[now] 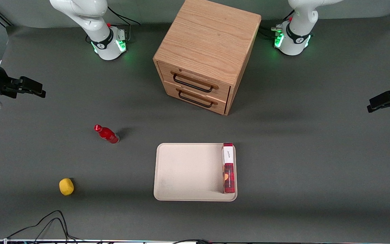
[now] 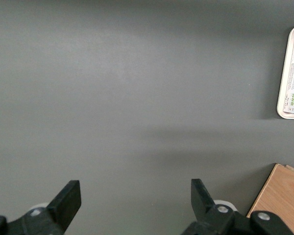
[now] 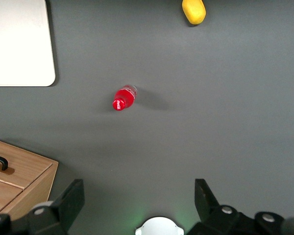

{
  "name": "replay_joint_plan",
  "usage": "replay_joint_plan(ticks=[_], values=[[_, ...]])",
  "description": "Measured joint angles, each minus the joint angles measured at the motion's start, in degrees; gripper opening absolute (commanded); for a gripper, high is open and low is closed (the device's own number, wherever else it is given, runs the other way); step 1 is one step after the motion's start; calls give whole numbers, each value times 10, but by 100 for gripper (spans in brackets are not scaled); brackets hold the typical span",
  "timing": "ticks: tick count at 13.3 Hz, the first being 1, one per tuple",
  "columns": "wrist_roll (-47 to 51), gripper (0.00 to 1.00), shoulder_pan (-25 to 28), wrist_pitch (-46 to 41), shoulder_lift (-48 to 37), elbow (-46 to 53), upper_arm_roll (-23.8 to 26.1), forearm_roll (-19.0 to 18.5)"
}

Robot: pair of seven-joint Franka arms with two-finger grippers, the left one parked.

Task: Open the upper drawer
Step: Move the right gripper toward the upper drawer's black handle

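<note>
While the upper drawer (image 1: 195,80) sits flush in the boxy oak cabinet (image 1: 208,37) at the front view's top centre, its black wire handle above the lower drawer (image 1: 195,98), the gripper (image 1: 29,87) hangs at the frame's left edge, fingers spread wide, empty. Lower lie a glossy red bottle (image 1: 107,134), a rounded yellow lemon (image 1: 66,186) and a beige tray (image 1: 185,169) bearing a red box (image 1: 229,168).

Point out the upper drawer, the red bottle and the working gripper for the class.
upper drawer (image 1: 195,80): front view, on its oak front by the black handle.
red bottle (image 1: 108,134): front view, on its body.
gripper (image 1: 34,88): front view, between its open fingertips, high toward the working arm's end.
</note>
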Motion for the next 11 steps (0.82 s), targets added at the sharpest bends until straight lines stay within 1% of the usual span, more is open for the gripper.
replay_joint_plan(ticks=[3,6,7,10,11], values=[[0,100,0,0,-1,0,3,2],[0,100,2,-1,-2,0,13,19],[-1,100,2,-1,-2,0,17,27],[-1,100,3,2,-2,0,22,77],[-3,100,3,7,-2,0,28,85]])
